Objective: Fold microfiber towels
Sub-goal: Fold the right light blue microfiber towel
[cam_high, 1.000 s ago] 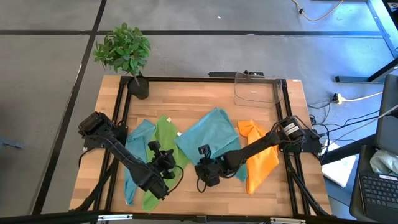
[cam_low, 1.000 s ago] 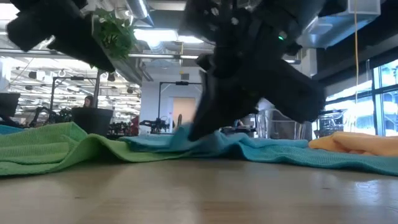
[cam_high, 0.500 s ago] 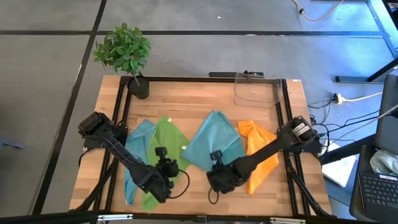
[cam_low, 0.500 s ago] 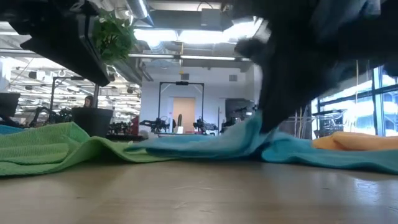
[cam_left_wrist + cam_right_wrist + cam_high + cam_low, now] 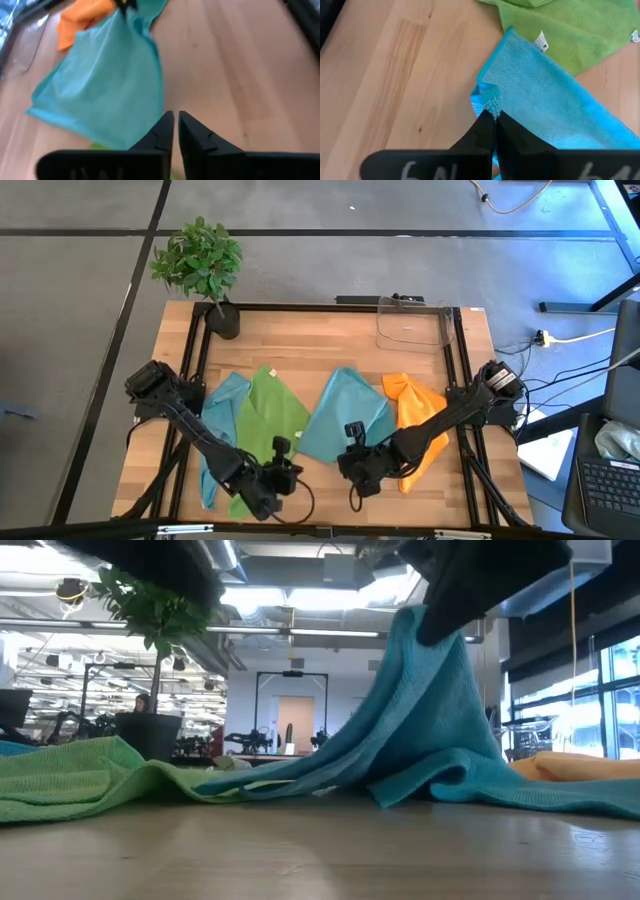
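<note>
The teal towel lies mid-table, with its near corner raised like a tent. My right gripper is shut on that corner. The lime green towel lies flat to its left. A light blue towel lies left of the green one, and an orange towel lies on the right. My left gripper hovers over bare wood near the front edge, off the green towel's near side. It is shut with nothing between its fingers. My right gripper pinches a bunched corner of the teal towel's hem between its two fingertips. The fingers slant down from the near right. The corner is lifted clear, and the cloth falls away below it in a sloping sheet. Its far part rests on the table.
A potted plant stands at the far left corner. A clear plastic bin stands at the far right. Bare wood runs along the far half of the table and the near edge. A black frame borders the table.
My right gripper has risen and gone toward the table's near right, lifting the teal towel's near corner into a tent. The towel's far part has stayed down, and its left edge has drawn off the green towel. My left gripper has swung toward the near edge and the right, and it has turned.
</note>
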`<state>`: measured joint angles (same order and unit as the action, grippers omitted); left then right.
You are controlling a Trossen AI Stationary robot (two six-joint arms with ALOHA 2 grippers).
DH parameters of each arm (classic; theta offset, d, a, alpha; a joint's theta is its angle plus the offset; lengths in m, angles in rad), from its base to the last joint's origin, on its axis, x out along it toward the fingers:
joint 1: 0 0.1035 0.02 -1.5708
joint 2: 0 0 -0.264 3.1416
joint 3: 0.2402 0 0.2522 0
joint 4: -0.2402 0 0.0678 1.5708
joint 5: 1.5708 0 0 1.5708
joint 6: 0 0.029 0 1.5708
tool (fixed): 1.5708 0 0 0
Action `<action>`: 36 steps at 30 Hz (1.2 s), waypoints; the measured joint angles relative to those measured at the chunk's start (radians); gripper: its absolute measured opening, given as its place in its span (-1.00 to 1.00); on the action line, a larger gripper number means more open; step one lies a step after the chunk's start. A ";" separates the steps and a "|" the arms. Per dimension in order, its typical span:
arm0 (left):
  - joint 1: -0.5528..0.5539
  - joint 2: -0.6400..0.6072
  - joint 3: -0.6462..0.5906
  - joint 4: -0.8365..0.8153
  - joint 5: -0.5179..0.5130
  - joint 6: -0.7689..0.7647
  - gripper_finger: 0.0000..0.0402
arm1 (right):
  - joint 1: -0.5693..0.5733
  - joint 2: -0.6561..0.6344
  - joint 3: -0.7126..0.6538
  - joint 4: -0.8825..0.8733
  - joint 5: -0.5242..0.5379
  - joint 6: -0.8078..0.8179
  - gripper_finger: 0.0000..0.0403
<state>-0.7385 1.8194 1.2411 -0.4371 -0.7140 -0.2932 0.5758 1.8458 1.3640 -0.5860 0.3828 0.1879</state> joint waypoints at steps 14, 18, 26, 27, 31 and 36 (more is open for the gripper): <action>0.089 0.017 0.000 -0.013 0.063 -0.037 -0.29 | -0.001 -0.049 0.000 0.069 0.105 0.011 -0.95; 0.107 0.053 0.000 -0.008 0.092 -0.037 -0.23 | -0.001 -0.060 0.000 0.072 0.144 0.010 -0.94; 0.128 0.152 0.000 0.053 0.107 -0.037 -0.22 | -0.001 -0.064 0.000 0.068 0.157 0.013 -0.96; 0.130 0.165 0.000 0.066 0.106 -0.038 -0.22 | -0.001 -0.064 0.000 0.067 0.157 0.013 -0.97; 0.139 0.205 0.000 0.104 0.085 -0.045 -0.22 | -0.001 -0.064 0.000 0.067 0.157 0.014 -0.96; 0.152 0.221 0.000 0.113 0.064 -0.071 -0.22 | -0.001 -0.064 0.000 0.064 0.157 0.017 -0.94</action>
<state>-0.5868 2.0403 1.2407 -0.3244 -0.6499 -0.3639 0.5751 1.7813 1.3636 -0.5219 0.5396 0.2047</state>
